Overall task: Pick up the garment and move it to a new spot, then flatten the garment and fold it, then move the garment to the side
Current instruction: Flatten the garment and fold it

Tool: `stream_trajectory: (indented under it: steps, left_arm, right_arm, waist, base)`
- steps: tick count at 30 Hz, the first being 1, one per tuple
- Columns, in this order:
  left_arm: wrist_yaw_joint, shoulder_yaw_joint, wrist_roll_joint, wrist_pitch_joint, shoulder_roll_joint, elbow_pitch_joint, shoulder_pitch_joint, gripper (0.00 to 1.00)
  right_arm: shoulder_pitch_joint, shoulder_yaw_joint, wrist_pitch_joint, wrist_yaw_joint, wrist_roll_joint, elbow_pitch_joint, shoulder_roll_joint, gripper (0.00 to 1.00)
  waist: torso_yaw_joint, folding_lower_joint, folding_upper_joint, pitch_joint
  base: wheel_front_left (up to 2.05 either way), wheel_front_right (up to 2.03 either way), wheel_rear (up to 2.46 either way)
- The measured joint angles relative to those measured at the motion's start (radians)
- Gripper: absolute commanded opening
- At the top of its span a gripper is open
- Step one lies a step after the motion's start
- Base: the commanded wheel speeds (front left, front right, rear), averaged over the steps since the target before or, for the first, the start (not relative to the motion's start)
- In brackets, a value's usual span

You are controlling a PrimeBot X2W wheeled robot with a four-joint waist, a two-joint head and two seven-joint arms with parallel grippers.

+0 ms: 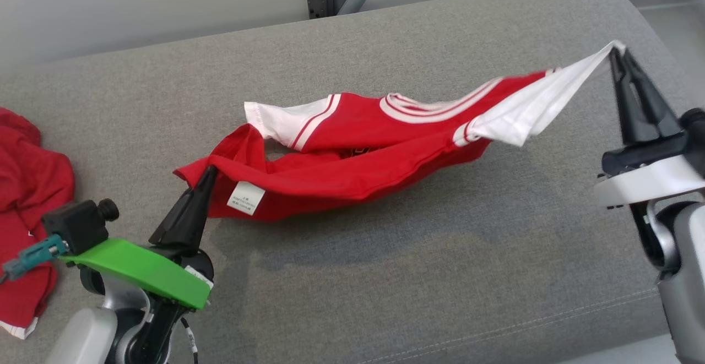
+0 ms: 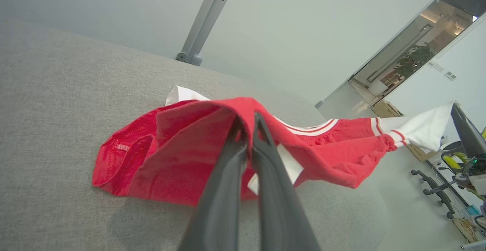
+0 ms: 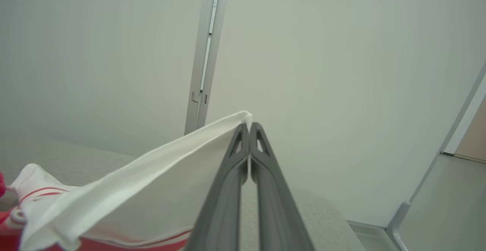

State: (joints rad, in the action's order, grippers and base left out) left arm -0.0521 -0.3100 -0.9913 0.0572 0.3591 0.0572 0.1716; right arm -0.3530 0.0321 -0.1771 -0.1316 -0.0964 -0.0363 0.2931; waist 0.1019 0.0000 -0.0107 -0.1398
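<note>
While a grey cushion (image 1: 440, 276) was spread beneath it, the red and white shirt (image 1: 358, 155) was stretched across its middle. Another red cloth (image 1: 27, 188) was left at the left edge. The right gripper (image 1: 617, 55) was clamped on the raised white sleeve, and the left gripper (image 1: 208, 174) on the red hem, beside a white label (image 1: 245, 197).

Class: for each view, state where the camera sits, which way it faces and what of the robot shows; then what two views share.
Head view: on the head, looking down at the grey cushion; left gripper and right gripper hold the garment.
Left wrist view: on that wrist, looking along its fingers at the red fabric.
Right wrist view: on that wrist, looking along its fingers at the wall.
Both wrist views share the grey post.
</note>
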Motion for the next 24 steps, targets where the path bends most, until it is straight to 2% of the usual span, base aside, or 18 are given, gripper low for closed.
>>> stream_trajectory:
  steps: [5,8,11,13,17,19,21,24]
  left_arm:
    - [0.041,0.041,-0.026,0.086,0.067,0.235,0.015,0.00]
    - [0.082,0.084,-0.066,0.172,0.117,0.331,0.113,0.00]
    - [0.118,0.111,-0.062,0.266,0.179,0.343,0.270,0.00]
    - [0.133,0.113,-0.065,0.320,0.193,0.304,0.385,0.00]
    - [0.142,0.084,-0.055,0.400,0.202,0.128,0.598,0.00]
    - [0.141,0.063,-0.026,0.408,0.198,0.028,0.707,0.00]
    - [0.127,0.049,0.027,0.380,0.188,-0.075,0.825,0.00]
    - [0.093,0.008,0.144,0.298,0.171,-0.235,0.980,0.00]
  right_arm:
    - [-0.047,-0.083,0.053,0.000,-0.074,0.192,0.018,0.00]
    - [-0.138,-0.111,0.109,0.000,-0.132,0.278,0.040,0.00]
    - [-0.274,-0.120,0.165,0.000,-0.209,0.291,0.055,0.00]
    - [-0.375,-0.095,0.191,0.000,-0.213,0.255,0.079,0.00]
    - [-0.565,-0.025,0.221,0.000,-0.253,0.086,0.059,0.00]
    - [-0.662,-0.012,0.220,0.000,-0.273,-0.013,0.026,0.00]
    - [-0.761,0.008,0.197,0.000,-0.255,-0.111,0.004,0.00]
    - [-0.901,-0.008,0.144,0.000,-0.236,-0.266,-0.068,0.00]
  waist:
    - [0.006,0.0000,0.0000,0.003]
    - [0.009,0.0000,0.0000,-0.014]
    - [0.011,0.0000,0.0000,-0.048]
    - [0.013,0.0000,0.0000,-0.078]
    - [0.020,0.0001,0.0000,-0.148]
    - [0.024,0.0001,0.0000,-0.182]
    - [0.028,0.0001,0.0000,-0.217]
    - [0.035,0.0002,0.0000,-0.266]
  base:
    - [0.00,0.00,0.00]
    - [0.00,0.00,0.00]
    - [0.00,0.00,0.00]
    - [0.00,0.00,0.00]
    - [0.00,0.00,0.00]
    - [0.00,0.00,0.00]
    - [0.00,0.00,0.00]
    - [0.00,0.00,0.00]
